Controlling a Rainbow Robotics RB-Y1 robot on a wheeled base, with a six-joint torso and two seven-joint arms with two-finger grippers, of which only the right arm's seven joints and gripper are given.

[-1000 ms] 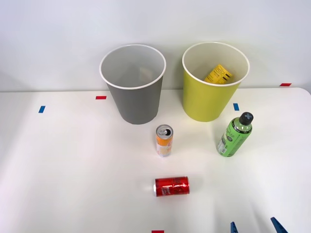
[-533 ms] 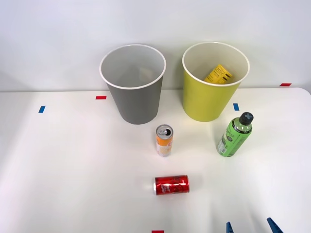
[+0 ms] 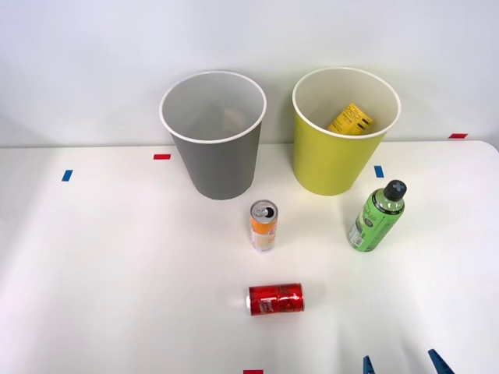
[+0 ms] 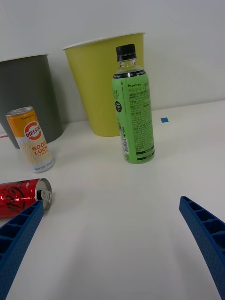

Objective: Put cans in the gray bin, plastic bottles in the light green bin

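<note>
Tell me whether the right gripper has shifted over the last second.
Yes. In the front view the right gripper has slid toward the robot's left along the table's near edge, closer to the red tape mark.

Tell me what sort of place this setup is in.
Probably a lab test bench for a sorting trial, not a home: a bare white table against a plain wall, small blue and red tape markers stuck on it, and a gray round bin beside a lime-green round bin.

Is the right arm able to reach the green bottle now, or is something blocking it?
Probably yes. The right tool is open and faces the upright green bottle across bare table. The red can lies off to one side, not between them.
</note>
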